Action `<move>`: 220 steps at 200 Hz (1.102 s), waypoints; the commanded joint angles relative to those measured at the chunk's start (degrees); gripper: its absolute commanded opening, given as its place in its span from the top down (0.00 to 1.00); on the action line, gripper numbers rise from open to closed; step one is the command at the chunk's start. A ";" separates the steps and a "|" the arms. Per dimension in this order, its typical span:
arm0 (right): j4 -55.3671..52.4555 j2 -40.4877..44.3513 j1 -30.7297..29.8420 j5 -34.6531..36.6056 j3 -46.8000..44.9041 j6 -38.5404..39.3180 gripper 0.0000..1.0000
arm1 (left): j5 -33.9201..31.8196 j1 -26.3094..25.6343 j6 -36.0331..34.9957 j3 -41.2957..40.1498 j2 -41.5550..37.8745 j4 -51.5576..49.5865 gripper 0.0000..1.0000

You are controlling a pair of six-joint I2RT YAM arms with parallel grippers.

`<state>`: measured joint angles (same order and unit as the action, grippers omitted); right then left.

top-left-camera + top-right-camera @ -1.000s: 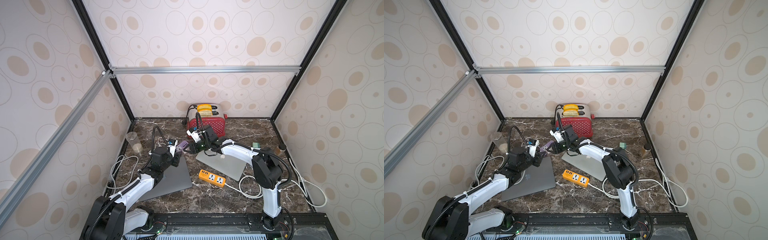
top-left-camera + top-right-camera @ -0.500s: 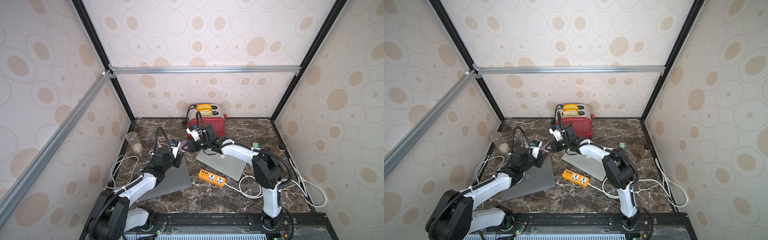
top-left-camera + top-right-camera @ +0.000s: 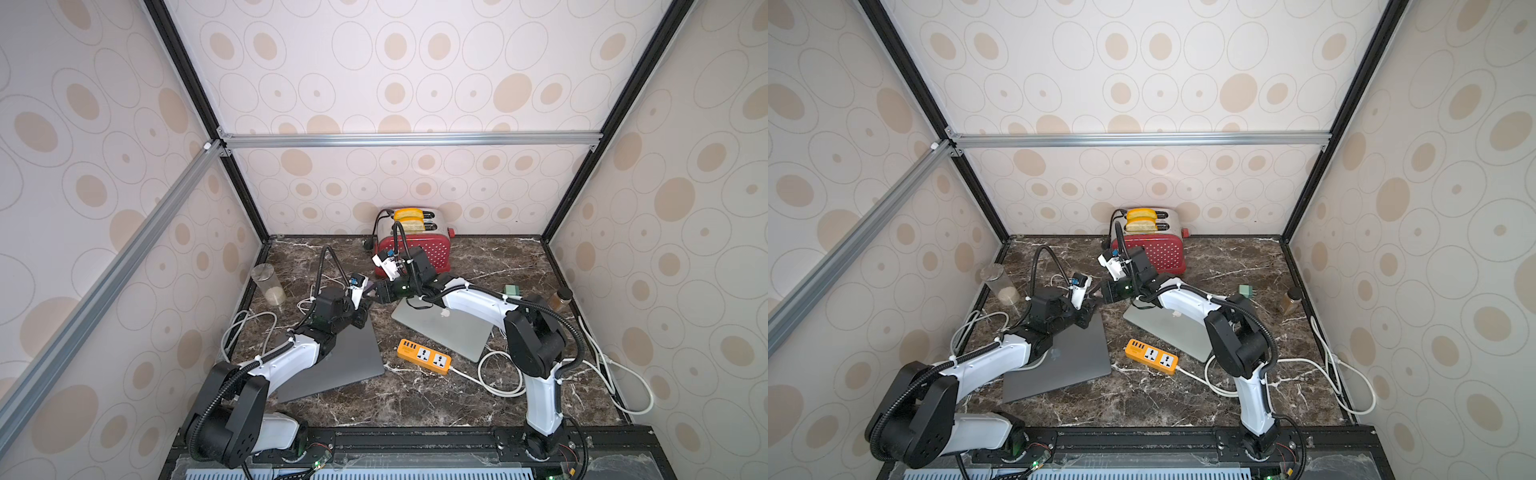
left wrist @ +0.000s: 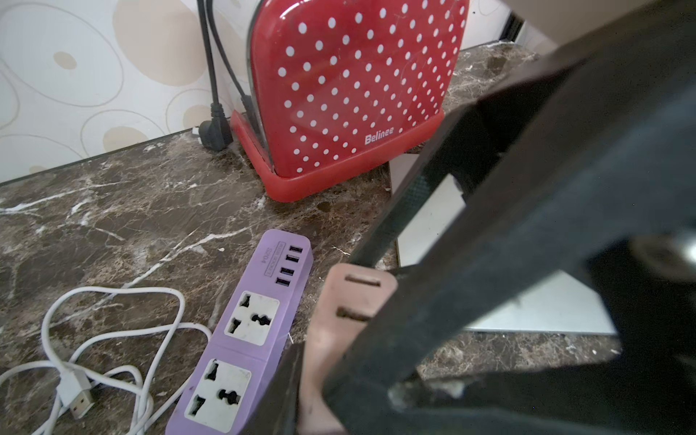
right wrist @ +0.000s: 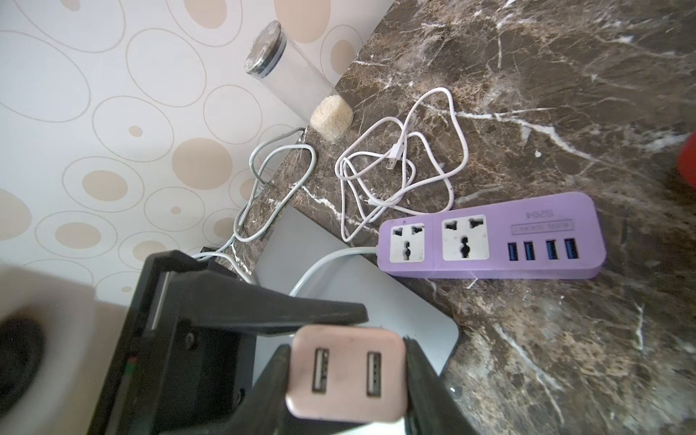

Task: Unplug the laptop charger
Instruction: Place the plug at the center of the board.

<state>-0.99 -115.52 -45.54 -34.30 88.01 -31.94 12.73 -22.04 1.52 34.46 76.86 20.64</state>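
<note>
The laptop charger [image 5: 346, 391] is a small pink block with two USB ports. It hangs in the air beside the purple power strip [image 5: 489, 244], whose sockets are bare. My right gripper [image 5: 346, 350] is shut on the charger's two sides. My left gripper [image 4: 320, 376] meets it from the opposite side and is shut on the same charger [image 4: 354, 301]; one of its fingers [image 5: 278, 312] lies along the block's upper face. In a top view both grippers meet over the charger [image 3: 371, 291], left of the middle of the table.
A red dotted toaster [image 3: 415, 249] stands at the back. A dark laptop [image 3: 345, 357] lies under the left arm and a silver laptop [image 3: 449, 332] under the right. Between them lies an orange power strip [image 3: 424, 359]. Loose white cable [image 5: 395, 169] and a rice jar [image 3: 268, 284] sit at the left.
My left gripper has moved from the dark laptop towards the right gripper and its jaws have narrowed onto the charger. The right gripper has held still with the charger.
</note>
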 commanded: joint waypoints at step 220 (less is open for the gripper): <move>-0.47 12.45 6.27 6.20 -10.55 16.21 0.23 | -2.91 3.27 7.22 21.74 11.03 -20.45 0.92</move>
<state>-1.74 -109.10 -38.87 -30.55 82.56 -22.50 10.02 -21.65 2.74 47.42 83.09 6.92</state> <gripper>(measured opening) 0.758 0.298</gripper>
